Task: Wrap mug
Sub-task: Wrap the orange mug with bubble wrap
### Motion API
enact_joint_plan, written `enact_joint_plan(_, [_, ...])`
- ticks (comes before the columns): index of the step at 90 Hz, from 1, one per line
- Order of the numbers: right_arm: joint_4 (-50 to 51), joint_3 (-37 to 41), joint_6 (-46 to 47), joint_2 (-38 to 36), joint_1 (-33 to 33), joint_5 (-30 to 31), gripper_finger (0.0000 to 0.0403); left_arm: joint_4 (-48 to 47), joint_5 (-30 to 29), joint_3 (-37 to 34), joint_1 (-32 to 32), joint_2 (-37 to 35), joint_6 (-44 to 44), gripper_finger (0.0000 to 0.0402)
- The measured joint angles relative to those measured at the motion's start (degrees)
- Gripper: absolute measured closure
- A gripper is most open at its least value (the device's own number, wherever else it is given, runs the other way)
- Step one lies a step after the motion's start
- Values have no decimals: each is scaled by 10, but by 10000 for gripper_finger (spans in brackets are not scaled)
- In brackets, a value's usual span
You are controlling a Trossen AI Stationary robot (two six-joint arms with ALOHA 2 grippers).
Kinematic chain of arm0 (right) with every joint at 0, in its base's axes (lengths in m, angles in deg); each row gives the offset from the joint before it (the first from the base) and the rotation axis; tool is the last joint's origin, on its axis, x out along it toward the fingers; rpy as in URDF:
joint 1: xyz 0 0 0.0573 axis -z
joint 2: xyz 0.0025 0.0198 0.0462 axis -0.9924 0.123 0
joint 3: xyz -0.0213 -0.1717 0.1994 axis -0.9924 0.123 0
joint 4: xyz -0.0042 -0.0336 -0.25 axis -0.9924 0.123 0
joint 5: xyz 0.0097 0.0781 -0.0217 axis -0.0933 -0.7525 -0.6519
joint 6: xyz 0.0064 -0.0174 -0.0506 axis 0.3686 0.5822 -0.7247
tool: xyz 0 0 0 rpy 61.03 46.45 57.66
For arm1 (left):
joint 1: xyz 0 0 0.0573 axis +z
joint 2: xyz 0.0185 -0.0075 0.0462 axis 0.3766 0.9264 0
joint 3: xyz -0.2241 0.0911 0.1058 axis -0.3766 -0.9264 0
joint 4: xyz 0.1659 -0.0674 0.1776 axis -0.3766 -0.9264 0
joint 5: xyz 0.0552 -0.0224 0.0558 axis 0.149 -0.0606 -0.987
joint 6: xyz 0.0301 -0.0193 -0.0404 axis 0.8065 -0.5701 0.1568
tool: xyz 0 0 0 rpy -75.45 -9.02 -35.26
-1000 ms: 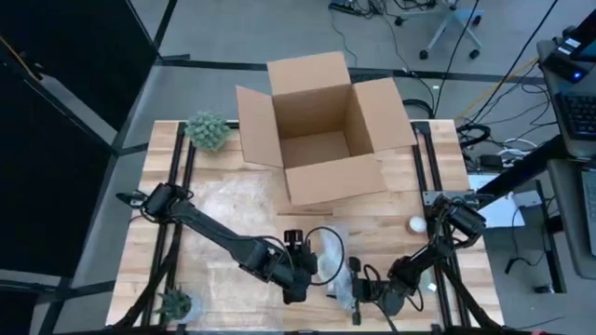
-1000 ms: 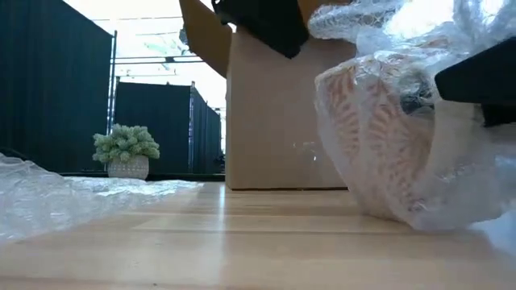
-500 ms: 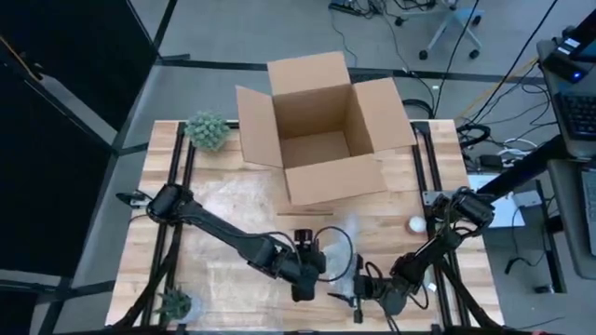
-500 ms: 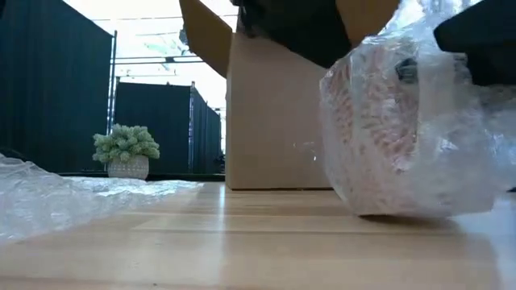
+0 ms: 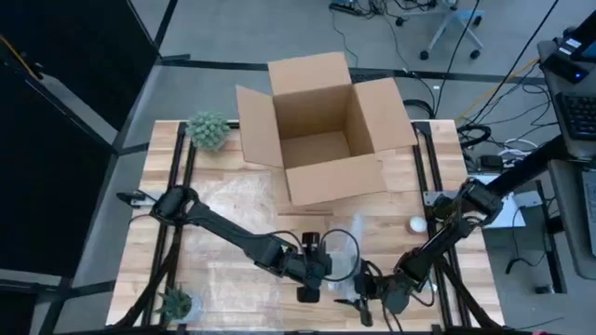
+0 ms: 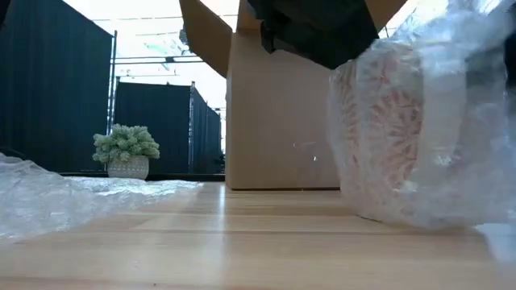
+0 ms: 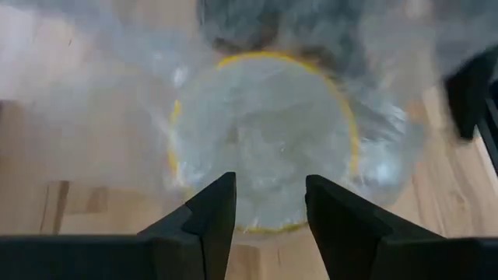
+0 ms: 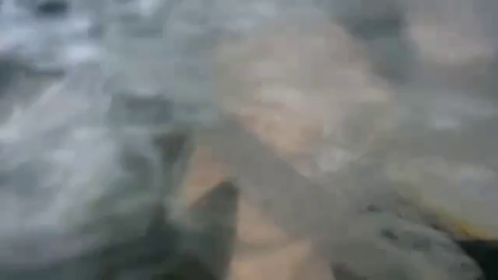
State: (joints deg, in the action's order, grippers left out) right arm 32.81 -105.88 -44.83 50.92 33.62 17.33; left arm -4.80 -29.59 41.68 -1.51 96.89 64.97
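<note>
My left gripper (image 5: 313, 279) now sits further right along the table's near edge, closer to my right gripper (image 5: 365, 290). The wrapped mug (image 6: 403, 137) stands more upright, bubble wrap (image 6: 459, 105) covering more of it.

left arm: runs from 9 o'clock down toward 6
left gripper (image 7: 268, 206): fingers parted, pointing down
right arm: folds from 3 o'clock toward 6
right gripper (image 5: 365, 300): low, fingers hidden

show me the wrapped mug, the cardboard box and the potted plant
wrapped mug (image 6: 395, 137), low view, on its patterned side under the bubble wrap
cardboard box (image 5: 317, 149), high view, on its inside floor
potted plant (image 6: 126, 145), low view, on its green leaves
</note>
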Motion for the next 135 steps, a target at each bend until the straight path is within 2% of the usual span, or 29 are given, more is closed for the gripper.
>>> enact_joint_plan(25, [185, -1, 69, -120, -19, -22, 257, 15, 0, -1, 1, 2, 12, 256])
enact_joint_plan(44, [302, -1, 200, -212, -23, -150, 257, 20, 0, -2, 1, 2, 14, 256])
enact_joint_plan(55, [360, -1, 277, -247, -26, -180, 257, 21, 0, -2, 1, 3, 14, 256])
enact_joint_plan(80, [534, -1, 367, -222, -15, -183, 276, 20, 0, -2, 2, 3, 14, 256])
enact_joint_plan(105, [557, -1, 327, -169, 41, -182, 291, 20, 0, -2, 2, 3, 14, 256])
enact_joint_plan(124, [575, -1, 259, -148, 71, -185, 291, 20, 0, -2, 2, 3, 13, 256])
enact_joint_plan(135, [581, -1, 268, -160, 78, -239, 291, 20, 1, -2, 2, 3, 13, 256])
